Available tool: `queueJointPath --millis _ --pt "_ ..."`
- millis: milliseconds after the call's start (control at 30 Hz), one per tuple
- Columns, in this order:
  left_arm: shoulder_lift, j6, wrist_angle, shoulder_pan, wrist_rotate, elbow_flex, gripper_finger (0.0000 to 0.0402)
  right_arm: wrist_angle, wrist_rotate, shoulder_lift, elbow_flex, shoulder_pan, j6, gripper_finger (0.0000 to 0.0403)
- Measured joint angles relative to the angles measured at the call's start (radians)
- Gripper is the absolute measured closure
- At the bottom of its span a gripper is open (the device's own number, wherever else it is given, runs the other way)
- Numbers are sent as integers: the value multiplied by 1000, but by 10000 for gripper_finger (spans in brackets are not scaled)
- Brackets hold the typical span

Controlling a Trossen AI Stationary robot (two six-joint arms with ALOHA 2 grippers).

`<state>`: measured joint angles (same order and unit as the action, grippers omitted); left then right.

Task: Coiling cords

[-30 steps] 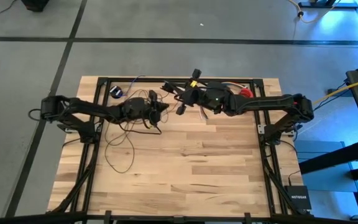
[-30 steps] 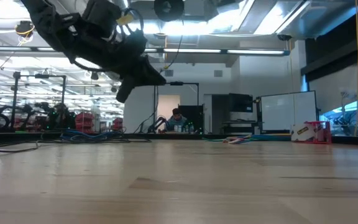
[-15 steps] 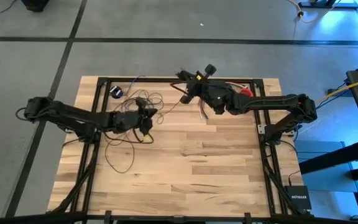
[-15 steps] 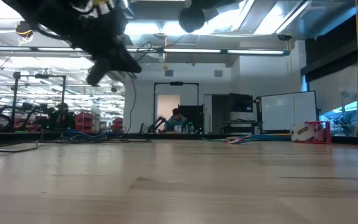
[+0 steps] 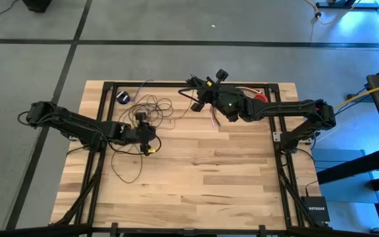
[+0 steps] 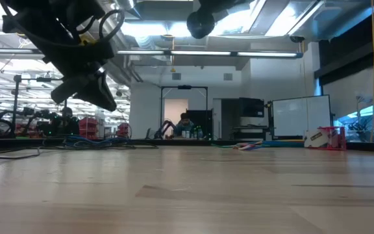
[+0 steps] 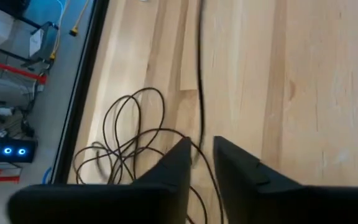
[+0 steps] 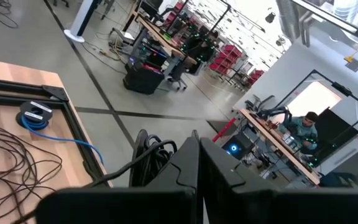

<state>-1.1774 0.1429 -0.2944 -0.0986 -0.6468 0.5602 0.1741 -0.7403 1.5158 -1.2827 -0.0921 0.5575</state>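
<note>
The cords are one thin dark wire. Its loose loops [image 5: 151, 110] lie on the table's far left part, with a wide loop [image 5: 126, 167] nearer the front. My left gripper [image 5: 147, 139] hovers over these loops, slanting down, its fingers a little apart. One strand [image 7: 199, 74] runs through the gap [image 7: 201, 155]; whether it touches a finger I cannot tell. My right gripper [image 5: 196, 91] is raised at the far middle, pointing level and shut, with a bunch of coils [image 8: 149, 150] beside its fingers. My right gripper is shut, with several turns of the cord [image 8: 154, 149] bunched against the outer side of one finger [image 8: 182, 163]. That finger hides where they are pinched. The coils hang clear of the table. One strand [image 8: 114, 175] leads off from them toward the loops on the table.
A small dark puck with a blue lead [image 5: 123, 97] lies at the far left corner. Short multicoloured wires [image 5: 214, 116] and a red roll [image 5: 260, 98] lie under the right arm. The black frame rail [image 5: 176, 84] runs along the far edge. Bare wood [image 5: 209, 178] fills the near half.
My left gripper has drawn back from the right gripper toward the table's left and near edges, rolling its wrist and tipping downward. My right gripper has swung toward the far edge, then held still. The strand between them has gone slack onto the table.
</note>
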Motion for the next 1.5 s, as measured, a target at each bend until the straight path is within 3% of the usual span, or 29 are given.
queueJointPath --millis 267,467,700,900,1067,1167,1367,1500 --pt "7 -80 -121 -4 0 2 229 -29 0 0 0 0 0 393" --pt "62 -106 -209 -39 1 87 202 -43 17 0 0 0 -6 393" --pt "112 76 83 -31 5 78 210 -58 112 0 1 0 -61 393" --pt "109 268 456 8 163 39 211 -81 158 11 2 0 -82 393" --pt "108 477 715 52 179 38 211 -75 194 31 2 0 -83 393" --pt "109 509 878 80 194 38 211 -70 242 43 2 0 -88 393" --pt "98 396 817 118 354 38 211 -69 292 73 2 0 -116 393" --pt "96 406 775 120 357 37 211 -59 365 82 2 0 -120 393"
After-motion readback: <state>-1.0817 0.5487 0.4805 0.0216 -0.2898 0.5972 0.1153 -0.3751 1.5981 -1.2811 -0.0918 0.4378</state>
